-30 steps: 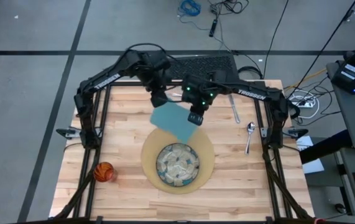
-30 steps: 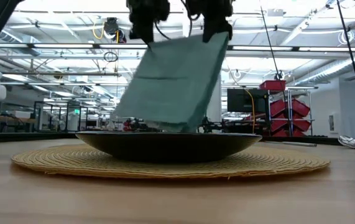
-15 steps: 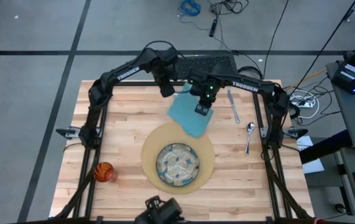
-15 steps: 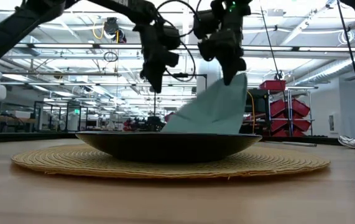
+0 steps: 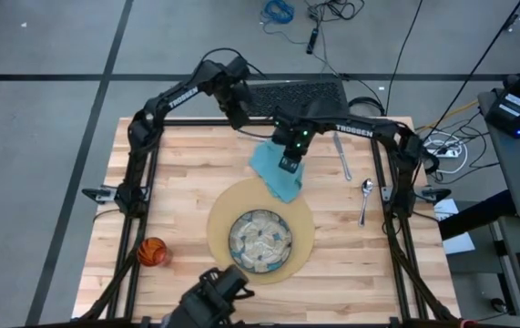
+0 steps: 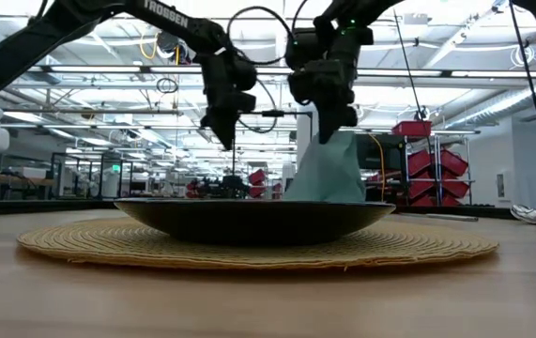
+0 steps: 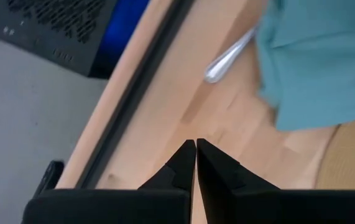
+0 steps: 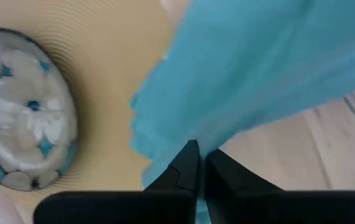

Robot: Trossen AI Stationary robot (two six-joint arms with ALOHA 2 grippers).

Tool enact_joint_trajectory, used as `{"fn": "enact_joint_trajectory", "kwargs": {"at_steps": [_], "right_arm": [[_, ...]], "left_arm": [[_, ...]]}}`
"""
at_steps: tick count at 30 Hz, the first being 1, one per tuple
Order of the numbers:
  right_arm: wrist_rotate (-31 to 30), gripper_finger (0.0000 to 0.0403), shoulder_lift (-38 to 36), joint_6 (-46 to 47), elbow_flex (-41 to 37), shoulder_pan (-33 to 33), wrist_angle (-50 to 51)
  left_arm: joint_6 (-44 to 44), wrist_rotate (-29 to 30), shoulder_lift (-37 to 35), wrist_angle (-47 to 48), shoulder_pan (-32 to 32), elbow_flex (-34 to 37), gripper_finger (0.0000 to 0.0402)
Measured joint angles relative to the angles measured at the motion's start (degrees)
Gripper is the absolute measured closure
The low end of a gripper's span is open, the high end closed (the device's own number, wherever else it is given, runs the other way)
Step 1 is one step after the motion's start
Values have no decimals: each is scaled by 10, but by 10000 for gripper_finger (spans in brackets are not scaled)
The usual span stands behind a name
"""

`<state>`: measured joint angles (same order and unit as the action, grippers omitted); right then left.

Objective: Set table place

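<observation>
grey concrete floor (image 5: 50,73) surrounds the work area, crossed by dark seam lines. loose cables (image 5: 332,14) lie on the floor, including a coiled blue cable (image 5: 278,11). a black perforated panel (image 5: 296,94) sits at the far edge. grey equipment (image 5: 514,100) stands to one side. in the low view, ceiling light strips (image 6: 455,89) run overhead, and red shelving bins (image 6: 432,160) and a dark monitor (image 6: 361,150) stand behind.

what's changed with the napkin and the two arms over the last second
The napkin moved toward the table's far edge and crumpled; only the right gripper still pinches it. The left gripper has let go and drawn back, shut. A black mechanical device has appeared at the near edge. Plate, mat, cup and cutlery stayed.
</observation>
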<state>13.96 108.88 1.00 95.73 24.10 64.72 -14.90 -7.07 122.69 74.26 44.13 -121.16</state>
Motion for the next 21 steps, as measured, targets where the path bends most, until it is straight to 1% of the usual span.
{"fn": "enact_joint_trajectory", "kwargs": {"at_steps": [4, 8, 14, 17, 19, 21], "right_arm": [[27, 403, 23, -1, 0, -34, -12], [29, 403, 48, -2, -1, -53, -14], [28, 403, 65, 12, -1, -55, -33], [30, 403, 67, 16, -1, -55, -41], [51, 403, 68, 26, -1, -56, -44], [58, 403, 69, 35, -1, -61, -50]], "left_arm": [[0, 0, 0, 11, 21, 0, 401], [0, -2, 0, 12, 32, 0, 401], [-5, -3, 0, 13, 36, 0, 401], [-8, -16, 0, 13, 36, 0, 401], [-10, -19, 0, 12, 35, 0, 401], [-12, -19, 0, 12, 36, 0, 401]]}}
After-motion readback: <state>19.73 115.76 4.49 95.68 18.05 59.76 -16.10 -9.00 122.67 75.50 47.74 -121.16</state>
